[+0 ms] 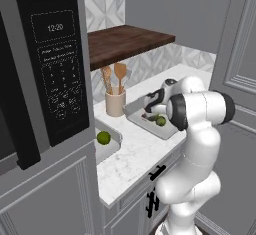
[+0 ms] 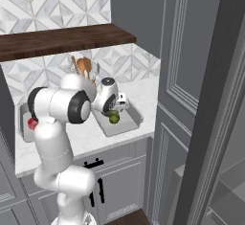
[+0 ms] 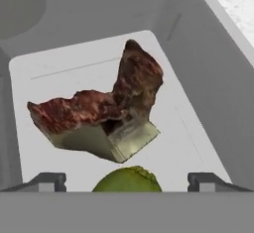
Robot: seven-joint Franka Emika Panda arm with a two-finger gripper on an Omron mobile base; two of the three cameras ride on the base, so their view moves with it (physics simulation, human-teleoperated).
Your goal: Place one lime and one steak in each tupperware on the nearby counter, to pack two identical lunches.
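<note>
Dark reddish-brown steak [image 3: 99, 115], bent L-shaped slab flat in grey tupperware [image 3: 198, 83], glossy lime [image 3: 127, 180] between spread jaws

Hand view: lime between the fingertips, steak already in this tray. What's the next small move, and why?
Probably lift straight up, clear of the tray. The gripper stands open, its fingers spread wider than the lime, which sits on the tupperware floor beside the steak, so this lunch looks packed. The other tupperware holds a lime; whether it has a steak, I cannot tell.
</note>
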